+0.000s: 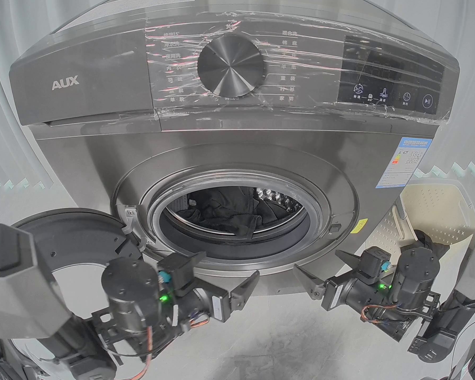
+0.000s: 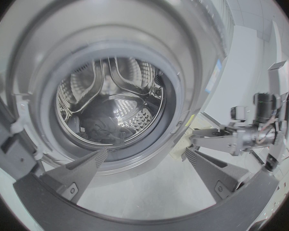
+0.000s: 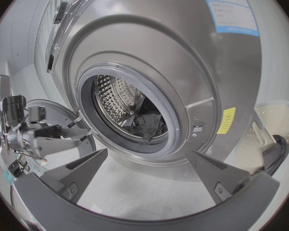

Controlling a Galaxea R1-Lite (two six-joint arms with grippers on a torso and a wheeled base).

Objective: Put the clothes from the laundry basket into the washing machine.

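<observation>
Occupying steel drum (image 1: 273, 196), crumpled clothes (image 1: 227, 209), left end effector (image 1: 229, 266) released, right end effector (image 1: 316, 260) released

The laundry basket (image 1: 442, 207) is near the right edge of the head view, and its lower part is hidden behind the right arm (image 1: 462, 286); the dark item (image 3: 278, 151) inside it is only partly exposed and cannot be identified. The dark clothes (image 1: 224, 209) in the drum of the washing machine (image 1: 237, 149) are masked along their lower edge by the door seal (image 1: 237, 241), so the garment count cannot be determined. The open door (image 1: 63, 230) is partly covered by the left arm (image 1: 16, 281).
</observation>
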